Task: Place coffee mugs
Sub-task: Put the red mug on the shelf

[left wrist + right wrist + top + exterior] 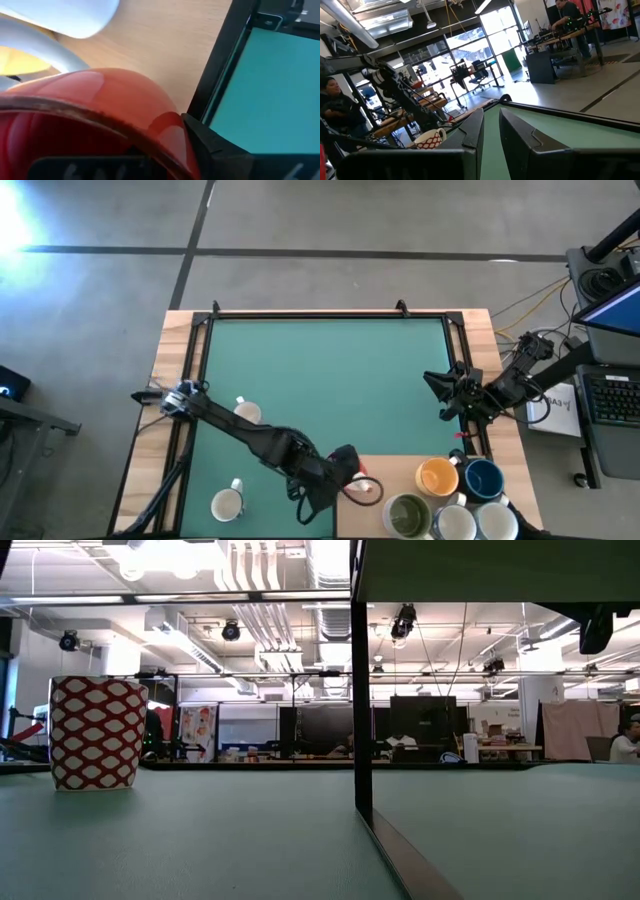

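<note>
Red mug (95,115): fills the left wrist view, glossy red wall curving across, rim edge dark brown and worn-looking; in the high view it is held in the air above the bare wooden strip at the table's near edge, mouth up, long axis vertical.
Left gripper (345,470): directly over the red mug, one dark finger (220,150) against its wall; grip clenched, holding the mug up.
Left arm: reaches diagonally from the table's left edge across the green mat (330,370).
Mug cluster, near right corner: olive-lined white mug (408,514), orange mug (438,477), dark blue mug (484,478), two white mugs (456,523) and (497,521), all upright, packed just beside one another, mouths up.
White mugs on mat, left side: one (246,413) beside the left arm, one (227,502) near the front edge, handle toward the far side.
Patterned mug (97,732): red with white lattice, upright on the mat, seen in the low view.
Right gripper (440,392): waits at the mat's right edge, fingers (520,135) nearly together with a narrow gap, holding nothing.
</note>
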